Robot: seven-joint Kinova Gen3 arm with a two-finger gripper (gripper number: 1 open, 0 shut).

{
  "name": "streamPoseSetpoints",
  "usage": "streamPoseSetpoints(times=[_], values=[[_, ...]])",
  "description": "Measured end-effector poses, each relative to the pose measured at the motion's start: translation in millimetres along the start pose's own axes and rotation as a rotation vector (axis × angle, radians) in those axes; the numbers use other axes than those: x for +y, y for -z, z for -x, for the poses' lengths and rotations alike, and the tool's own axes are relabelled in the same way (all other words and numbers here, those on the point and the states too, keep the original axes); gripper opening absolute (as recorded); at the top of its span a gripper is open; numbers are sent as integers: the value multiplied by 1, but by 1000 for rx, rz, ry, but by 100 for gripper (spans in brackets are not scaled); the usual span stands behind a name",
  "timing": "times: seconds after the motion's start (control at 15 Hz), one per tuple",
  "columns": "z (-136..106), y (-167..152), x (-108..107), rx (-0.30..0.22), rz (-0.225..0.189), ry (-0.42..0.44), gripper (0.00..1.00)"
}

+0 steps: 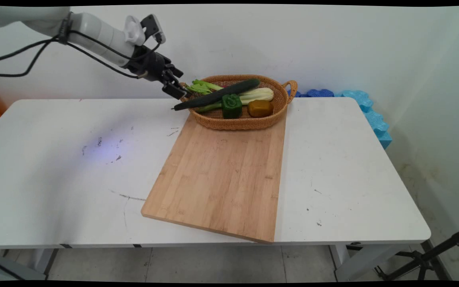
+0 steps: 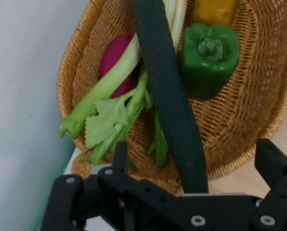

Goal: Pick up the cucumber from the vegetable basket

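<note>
No lettering, label, brand mark, number or sign can be read in either view.

Cucumber (image 1: pixel 217 94) overhangs the basket (image 1: pixel 240 121) rim; cutting board (image 1: pixel 221 179) bare
</note>
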Motion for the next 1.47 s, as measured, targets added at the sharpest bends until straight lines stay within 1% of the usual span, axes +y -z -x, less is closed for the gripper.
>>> streamPoseSetpoints(times=[0.27,0.47,0.87,1.47], values=[[-6,-21,-1,9,-15,15,100],[-12,-44,5,10,-21,22,100],[-18,-80,14,4,-32,29,100],[-22,-110,18,-4,-53,22,100]])
